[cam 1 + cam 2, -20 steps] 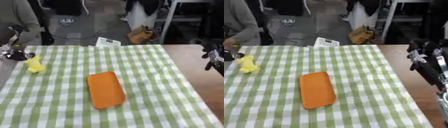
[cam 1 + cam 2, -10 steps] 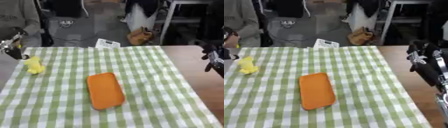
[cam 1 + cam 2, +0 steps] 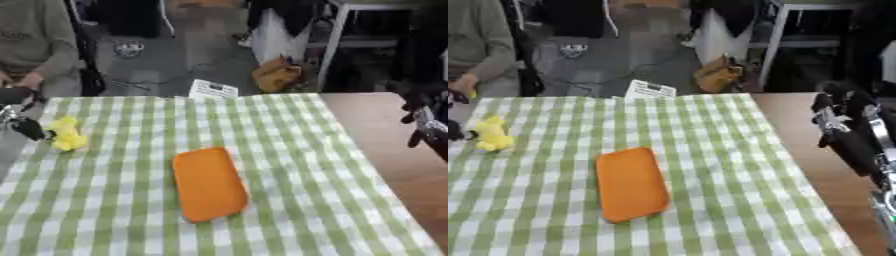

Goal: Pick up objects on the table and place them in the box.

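Orange flat rounded slab (image 3: 208, 183); small yellow toy (image 3: 65, 133).

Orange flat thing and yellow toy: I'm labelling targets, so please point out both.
orange flat thing (image 3: 208, 183), left eye view, middle of its top face.
yellow toy (image 3: 492, 135), right eye view, its body.

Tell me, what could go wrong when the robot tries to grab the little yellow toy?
The yellow toy lies close to the tablecloth's left edge, so a clumsy touch from the left robot hand beside it might knock it off. No box shows in either view, so where to drop it is unclear. The flat orange object may be hard to lift.
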`<control>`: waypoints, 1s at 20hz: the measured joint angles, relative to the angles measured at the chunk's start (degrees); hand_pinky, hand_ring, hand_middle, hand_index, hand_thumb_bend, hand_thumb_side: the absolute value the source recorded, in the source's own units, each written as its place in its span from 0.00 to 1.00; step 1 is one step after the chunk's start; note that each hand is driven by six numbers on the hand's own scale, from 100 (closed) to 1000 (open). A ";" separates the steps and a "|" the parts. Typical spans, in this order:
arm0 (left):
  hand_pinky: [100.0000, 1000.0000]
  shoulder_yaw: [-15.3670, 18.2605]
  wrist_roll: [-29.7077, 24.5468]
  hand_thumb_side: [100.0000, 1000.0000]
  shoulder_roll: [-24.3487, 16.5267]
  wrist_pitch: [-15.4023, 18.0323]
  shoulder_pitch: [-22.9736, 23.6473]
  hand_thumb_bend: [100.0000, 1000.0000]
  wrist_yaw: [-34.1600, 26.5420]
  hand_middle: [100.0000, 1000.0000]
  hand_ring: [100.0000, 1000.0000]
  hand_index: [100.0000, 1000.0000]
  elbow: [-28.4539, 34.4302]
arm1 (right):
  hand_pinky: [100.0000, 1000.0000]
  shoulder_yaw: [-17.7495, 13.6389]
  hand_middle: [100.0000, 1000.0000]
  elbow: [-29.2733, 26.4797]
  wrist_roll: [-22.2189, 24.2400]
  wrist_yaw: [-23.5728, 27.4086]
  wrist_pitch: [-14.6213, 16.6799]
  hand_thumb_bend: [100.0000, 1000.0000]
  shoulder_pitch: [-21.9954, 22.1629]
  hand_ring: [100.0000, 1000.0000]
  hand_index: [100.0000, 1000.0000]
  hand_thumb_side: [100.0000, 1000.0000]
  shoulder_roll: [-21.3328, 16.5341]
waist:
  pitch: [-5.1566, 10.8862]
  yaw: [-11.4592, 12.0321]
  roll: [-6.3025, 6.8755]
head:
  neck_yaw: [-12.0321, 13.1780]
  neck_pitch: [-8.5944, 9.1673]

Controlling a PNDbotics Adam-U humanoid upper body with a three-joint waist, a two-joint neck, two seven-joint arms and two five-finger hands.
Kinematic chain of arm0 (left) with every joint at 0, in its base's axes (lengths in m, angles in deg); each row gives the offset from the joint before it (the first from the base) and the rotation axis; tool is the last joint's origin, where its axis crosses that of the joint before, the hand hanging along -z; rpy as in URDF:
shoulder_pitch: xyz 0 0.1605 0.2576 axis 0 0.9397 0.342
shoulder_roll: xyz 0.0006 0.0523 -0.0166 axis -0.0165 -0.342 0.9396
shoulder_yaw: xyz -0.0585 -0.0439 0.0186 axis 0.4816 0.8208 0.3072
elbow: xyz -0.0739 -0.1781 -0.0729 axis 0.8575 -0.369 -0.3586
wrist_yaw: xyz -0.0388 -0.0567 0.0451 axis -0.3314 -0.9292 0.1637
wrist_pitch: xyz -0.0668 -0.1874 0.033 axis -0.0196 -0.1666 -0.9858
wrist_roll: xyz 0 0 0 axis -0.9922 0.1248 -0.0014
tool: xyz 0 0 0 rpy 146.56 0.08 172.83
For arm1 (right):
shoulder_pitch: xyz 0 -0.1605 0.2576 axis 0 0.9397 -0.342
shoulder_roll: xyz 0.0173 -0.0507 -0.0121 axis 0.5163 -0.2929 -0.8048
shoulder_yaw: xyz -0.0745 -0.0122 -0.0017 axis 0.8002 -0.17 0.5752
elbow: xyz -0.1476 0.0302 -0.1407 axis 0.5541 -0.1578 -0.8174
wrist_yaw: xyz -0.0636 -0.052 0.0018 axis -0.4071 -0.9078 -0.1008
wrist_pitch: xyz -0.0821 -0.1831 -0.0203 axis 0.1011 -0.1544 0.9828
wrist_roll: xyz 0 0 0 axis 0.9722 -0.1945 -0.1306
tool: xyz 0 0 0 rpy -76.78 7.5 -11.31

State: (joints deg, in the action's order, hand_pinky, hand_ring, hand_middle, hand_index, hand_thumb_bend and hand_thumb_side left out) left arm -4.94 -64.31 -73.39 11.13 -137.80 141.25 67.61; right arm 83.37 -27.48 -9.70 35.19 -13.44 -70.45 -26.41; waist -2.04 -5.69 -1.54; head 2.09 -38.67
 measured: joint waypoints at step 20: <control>0.66 0.26 8.51 0.23 -0.07 -0.70 -1.14 0.50 -2.79 0.84 0.80 0.88 -5.82 | 0.26 0.00 0.52 0.03 -0.03 -0.01 0.03 0.12 -0.41 0.51 0.80 0.59 0.00 | -2.38 -1.45 0.05 | 0.27 2.53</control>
State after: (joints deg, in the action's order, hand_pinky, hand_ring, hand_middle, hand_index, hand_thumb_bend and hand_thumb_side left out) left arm -4.67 -55.81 -73.46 10.43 -138.95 138.46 61.80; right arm 83.37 -27.46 -9.72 35.18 -13.41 -70.86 -26.41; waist -4.42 -7.14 -1.49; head 2.37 -36.14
